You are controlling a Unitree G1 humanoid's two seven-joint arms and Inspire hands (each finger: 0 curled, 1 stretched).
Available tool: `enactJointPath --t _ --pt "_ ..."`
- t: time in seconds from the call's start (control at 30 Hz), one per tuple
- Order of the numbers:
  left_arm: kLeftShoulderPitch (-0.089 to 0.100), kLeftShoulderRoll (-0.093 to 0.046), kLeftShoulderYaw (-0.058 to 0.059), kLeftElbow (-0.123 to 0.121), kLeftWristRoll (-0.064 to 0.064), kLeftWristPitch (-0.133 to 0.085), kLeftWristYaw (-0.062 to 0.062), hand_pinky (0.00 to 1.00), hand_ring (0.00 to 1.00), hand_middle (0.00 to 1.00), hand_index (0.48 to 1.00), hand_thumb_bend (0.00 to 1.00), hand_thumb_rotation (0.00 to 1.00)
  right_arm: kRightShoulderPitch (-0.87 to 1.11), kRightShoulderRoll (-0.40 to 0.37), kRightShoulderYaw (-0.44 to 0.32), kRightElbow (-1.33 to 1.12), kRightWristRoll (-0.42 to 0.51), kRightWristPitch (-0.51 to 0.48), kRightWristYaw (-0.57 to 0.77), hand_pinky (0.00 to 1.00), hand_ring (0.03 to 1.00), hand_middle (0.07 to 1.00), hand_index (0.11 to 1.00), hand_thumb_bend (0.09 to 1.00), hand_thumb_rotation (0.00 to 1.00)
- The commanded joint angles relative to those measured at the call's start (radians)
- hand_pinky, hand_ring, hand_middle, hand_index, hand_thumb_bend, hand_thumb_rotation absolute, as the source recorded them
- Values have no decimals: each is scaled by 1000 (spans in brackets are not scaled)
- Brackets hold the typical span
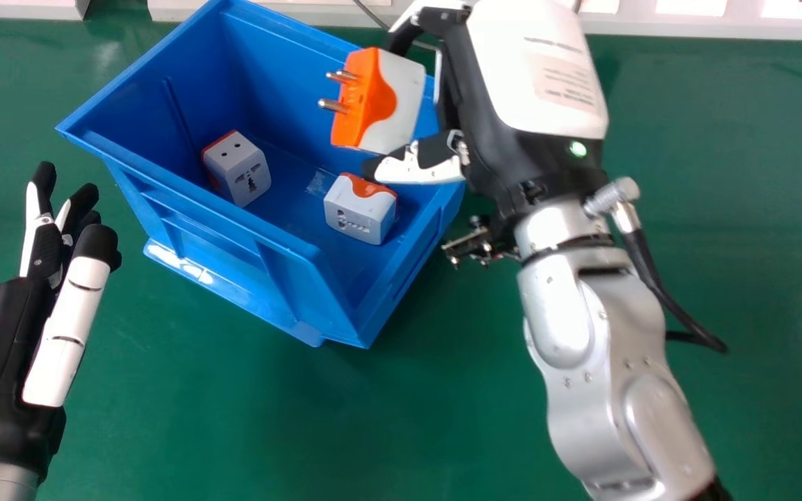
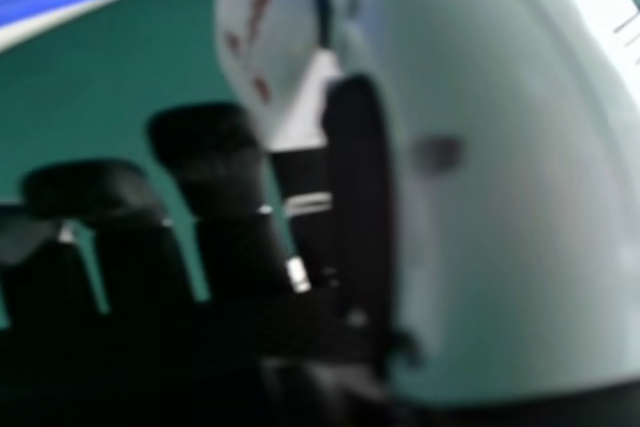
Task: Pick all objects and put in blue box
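Held adapter: the orange-and-white plug adapter point(image 1: 401, 90) is sitting above the open mouth of the blue box point(image 1: 234, 240), near the side closest to my right arm.
Right hand: my right hand point(image 1: 429, 167) is gripping the adapter, with thumb and finger closing on its sides.
Position relative to hand: the adapter is lying at my fingertips, outside the palm, on the side facing the box; its metal prongs point(image 1: 335, 106) are pointing away from the palm, towards the view's left. In the right hand view it is showing beside the thumb.
Handling, weight and body: I am judging it light, its plastic shell rigid and rather smooth, so the block is likely resisting a squeeze but possibly turning in a fingertip pinch.
Handling, hold: I am treating the broad white body as the place for taking hold, leaving the prongs free, since they are probably offering little grip and catching on the rim easily.
Box contents: two more adapters are resting apart on the box floor, one point(image 1: 237, 167) nearer my left, the other point(image 1: 360, 209) just below the held one in the head view.
Left hand: my left hand point(image 1: 46, 250) is idling with relaxed fingers over the green worktop point(image 1: 401, 417), at the view's left.
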Motion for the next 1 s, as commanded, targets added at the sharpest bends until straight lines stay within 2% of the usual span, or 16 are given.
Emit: enactJointPath --t 0.0,0.17,0.3,0.33,0.4,0.47,0.5,0.53,0.57,0.8,0.9,0.97 --pt "4 -3 1 -23 9 -17 9 896 979 985 977 641 952 -86 22 9 54 14 -14 -41 24 77 148 470 485 137" --pt "8 -5 -4 -28 13 -17 16 897 979 985 978 644 952 -207 51 29 257 50 -7 -73 46 101 185 471 485 139" --pt "15 -8 -11 -42 17 -12 23 898 980 986 978 645 952 -283 65 48 396 77 -2 -83 49 113 214 481 485 142" --pt "16 -9 -13 -46 19 -11 26 898 980 986 978 646 952 -303 67 54 436 85 -2 -83 90 181 291 484 486 141" --pt "17 -10 -17 -48 23 -11 30 898 980 986 978 646 952 -351 76 65 531 105 -6 -82 99 190 301 485 487 141" --pt "19 -12 -20 -49 28 -14 32 898 980 986 978 650 952 -394 86 76 618 128 -14 -88 98 170 283 487 492 131" --pt "19 -13 -21 -49 29 -15 32 898 980 986 978 650 952 -413 92 82 656 139 -17 -93 101 168 350 487 503 84" --pt "20 -13 -22 -50 30 -16 33 898 980 986 978 650 952 -425 95 87 681 147 -19 -98 101 168 350 487 503 84" --pt "22 -15 -24 -54 32 -14 35 898 980 986 978 649 952 -444 104 93 716 154 -18 -100 95 157 393 486 511 53" --pt "28 -26 -35 -73 43 -5 42 899 980 986 978 639 954 -556 154 119 923 211 -10 -123 69 126 457 476 524 8" --pt "31 -30 -41 -83 48 1 44 899 980 986 979 637 955 -566 153 123 964 235 -49 -165 100 160 418 478 519 4" --pt "32 -32 -42 -86 49 2 45 899 980 986 979 635 955 -556 147 129 973 249 -81 -199 204 287 448 463 515 2"
